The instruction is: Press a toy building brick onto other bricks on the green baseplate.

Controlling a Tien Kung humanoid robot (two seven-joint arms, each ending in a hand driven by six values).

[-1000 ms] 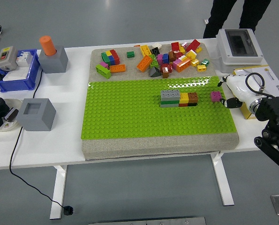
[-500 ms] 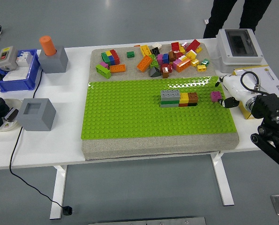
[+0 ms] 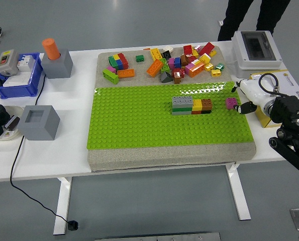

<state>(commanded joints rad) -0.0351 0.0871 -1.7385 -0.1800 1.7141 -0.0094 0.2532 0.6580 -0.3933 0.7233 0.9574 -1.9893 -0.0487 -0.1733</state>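
Over at the right edge of the green baseplate [image 3: 139, 120], the robot's right hand [image 3: 248, 98] hovered, its black-tipped fingers [image 3: 245, 107] spread wide open beside a small magenta brick [image 3: 231, 103] that sat at the plate's right margin. The brick was well apart from the short row of bricks [image 3: 192, 105] on the plate, a grey one stacked on green at the left, then yellow and brown, with bare studs between them. Behind the plate a loose pile of bricks [image 3: 182, 63] lay scattered on the beige mat. Most of the plate's left and near parts lay open. A grey switch box [image 3: 257, 48] stood on the surface just behind the hand, and a person's dark legs [image 3: 252, 15] stood beyond the far edge.
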